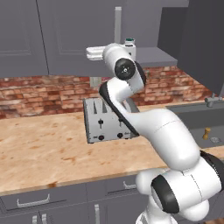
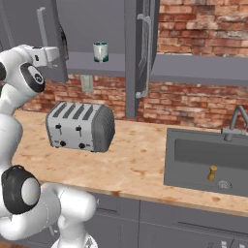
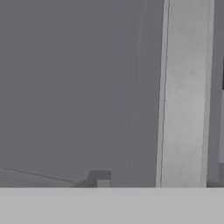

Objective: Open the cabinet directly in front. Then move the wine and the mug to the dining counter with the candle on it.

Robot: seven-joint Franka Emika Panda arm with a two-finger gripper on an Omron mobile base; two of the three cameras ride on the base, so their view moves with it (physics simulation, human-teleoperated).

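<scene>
Right base view: mug (image 2: 100, 51) right of tool (image 2: 62, 51).

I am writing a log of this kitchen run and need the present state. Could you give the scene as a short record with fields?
cabinet: grey upper wall cabinet, right door swung open
mug: small white mug with teal-green rim, upright on the cabinet shelf
gripper: two-finger gripper raised beside the left door, near its long silver bar handle; open or shut cannot be told
toaster: silver four-slot toaster on the tan stone-look counter, below the cabinet
sink: grey sink, right of the toaster
</scene>
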